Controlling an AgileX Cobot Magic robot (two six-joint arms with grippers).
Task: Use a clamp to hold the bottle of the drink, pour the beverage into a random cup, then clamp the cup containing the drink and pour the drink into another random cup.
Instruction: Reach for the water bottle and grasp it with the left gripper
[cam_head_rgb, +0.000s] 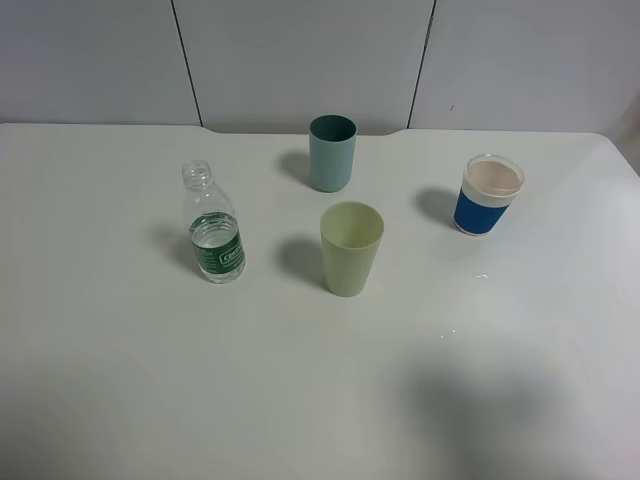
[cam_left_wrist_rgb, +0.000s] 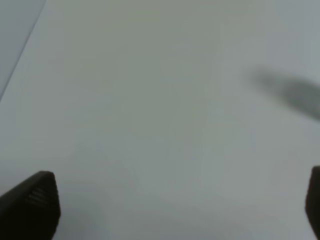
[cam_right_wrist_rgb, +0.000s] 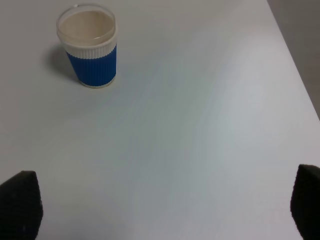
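A clear plastic bottle (cam_head_rgb: 214, 230) with a green label and no cap stands upright at the left, partly filled with clear liquid. A teal cup (cam_head_rgb: 332, 152) stands at the back middle. A pale green cup (cam_head_rgb: 351, 248) stands in the middle. A blue-sleeved paper cup (cam_head_rgb: 489, 194) stands at the right and also shows in the right wrist view (cam_right_wrist_rgb: 90, 46). Neither arm shows in the exterior high view. My left gripper (cam_left_wrist_rgb: 182, 205) is open over bare table. My right gripper (cam_right_wrist_rgb: 162, 207) is open, well short of the blue cup.
The white table (cam_head_rgb: 150, 380) runs back to a grey panelled wall (cam_head_rgb: 300, 50). The table's right edge (cam_right_wrist_rgb: 295, 65) shows in the right wrist view. A few small droplets (cam_head_rgb: 480, 276) lie on the table right of the pale green cup.
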